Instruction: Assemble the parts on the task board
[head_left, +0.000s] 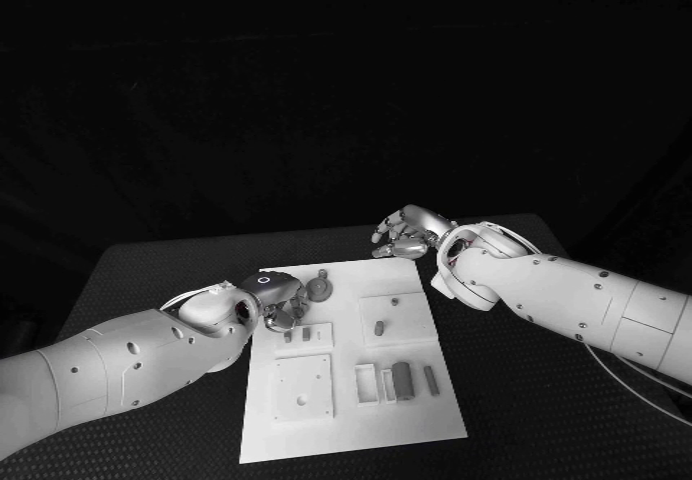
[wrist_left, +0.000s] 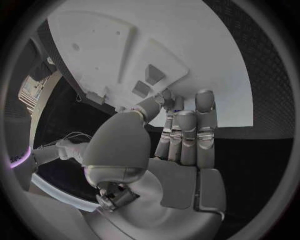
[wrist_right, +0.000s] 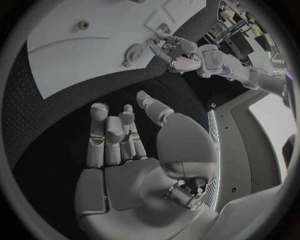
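At task board (head_left: 433, 405) far edge: right hand (head_left: 410, 232) empty, fingers part curled.

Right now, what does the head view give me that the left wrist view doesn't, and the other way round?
Head view alone: the right hand hovering open over the black table beyond the board's far edge, and the grey parts lying in the board's near right recess. Left wrist view alone: the left hand's fingertips close up, reaching to the raised plate at the board's edge; whether they grip anything I cannot tell. Both show the task board and the left hand at its far left corner.
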